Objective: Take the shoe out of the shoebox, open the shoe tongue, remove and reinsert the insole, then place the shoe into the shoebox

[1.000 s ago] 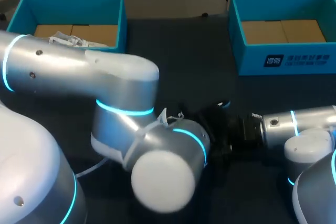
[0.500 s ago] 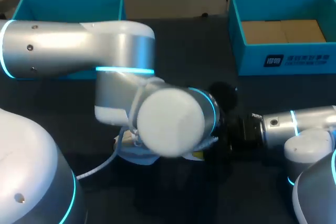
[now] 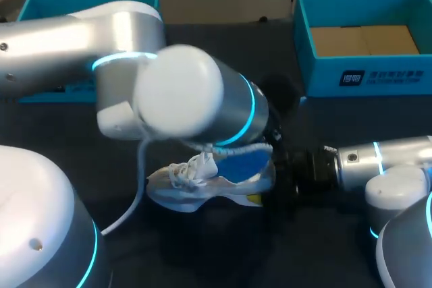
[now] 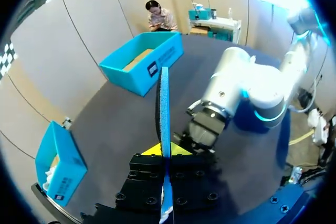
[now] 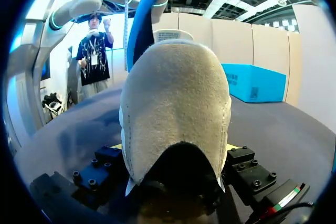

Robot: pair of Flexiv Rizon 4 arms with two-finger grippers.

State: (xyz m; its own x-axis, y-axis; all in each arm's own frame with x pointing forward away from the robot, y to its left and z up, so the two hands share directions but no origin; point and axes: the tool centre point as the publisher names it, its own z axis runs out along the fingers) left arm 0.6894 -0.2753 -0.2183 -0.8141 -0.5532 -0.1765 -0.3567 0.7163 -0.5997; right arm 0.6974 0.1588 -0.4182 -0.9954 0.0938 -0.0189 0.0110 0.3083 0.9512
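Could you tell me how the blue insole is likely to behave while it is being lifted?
The insole looks thin, so probably light. It juts from the left gripper with only a mild curve: likely springy, not limp.

left gripper (image 4: 164, 149) pinches insole (image 4: 161, 103); right gripper (image 5: 173, 156) clamps shoe (image 5: 176, 108) heel, right arm (image 3: 378, 160) low.

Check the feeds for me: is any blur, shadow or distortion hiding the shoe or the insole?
Head view: my left arm looms close and soft, covering part of the shoe; no glare. Left wrist view: the fisheye bends straight lines; the insole shows sharp, edge-on. Right wrist view: the shoe's heel fills the middle, blocking most of what is ahead.
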